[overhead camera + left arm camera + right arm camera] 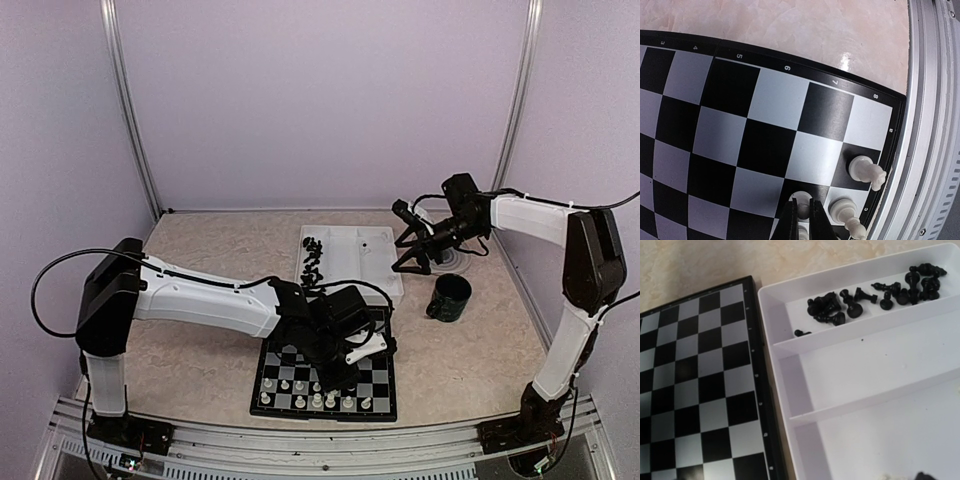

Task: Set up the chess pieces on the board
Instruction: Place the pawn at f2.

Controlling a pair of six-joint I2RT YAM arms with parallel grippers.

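Roughly half done at best. White chess pieces (300, 388) stand in the two near rows of the board (722, 135), below and to the side of the left gripper (804, 210). The rows look mostly filled, but the arm hides part of them, so I can't count. No black piece shows on the board. The black chess pieces (832, 310) all lie in a heap in one long compartment of the white tray (860, 370), beyond the left gripper. Left to do: the last white pieces, then the whole black side on the far rows.

The left gripper's fingers are pressed nearly together, pinching a small white piece (799, 197) at the tips. It is low over a square near the board's corner; whether the piece is touching the square I can't tell. Just beside the tips, toward the board edge, stand two white pieces, one (866, 170) on the outermost dark square and one (844, 210) nearer the fingers.

The right gripper's jaws are spread wide and hold nothing, hovering above the tray. A dark mug (449, 297) sits just to its outer side.
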